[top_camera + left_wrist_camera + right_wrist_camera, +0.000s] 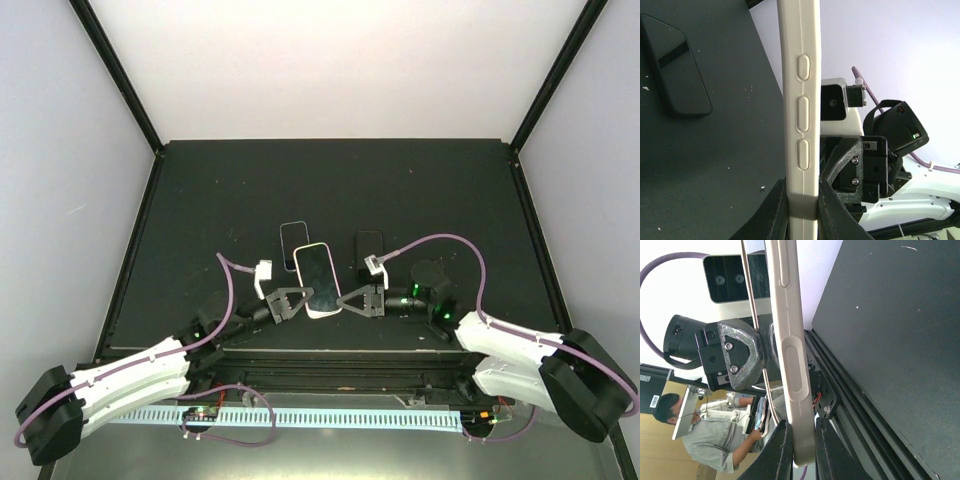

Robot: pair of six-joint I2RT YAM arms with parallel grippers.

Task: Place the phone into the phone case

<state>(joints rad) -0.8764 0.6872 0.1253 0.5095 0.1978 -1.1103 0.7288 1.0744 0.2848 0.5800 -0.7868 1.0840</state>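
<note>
The left gripper (801, 210) is clamped on one long edge of the cream phone case (801, 100), and the right gripper (802, 450) pinches the opposite edge. The case is held off the table (200, 200). The phone (319, 280) shows dark inside the case rim. Just beyond the case lie two dark handsets (293, 243) (370, 246).

White shells along the left arm (130, 380) and the right arm (520, 350), with chunky black joints (585, 385) at the outer ends. A purple cable (232, 290) arched beside each, ending at a small white box (264, 270) near the wrist. Black left gripper (303, 297) and right gripper (347, 300), with triangular open-frame fingers (737, 357) fixed by silver screws (729, 346). Tiny green lights (415, 293) on the right wrist, one more on a black housing (900, 125)
</note>
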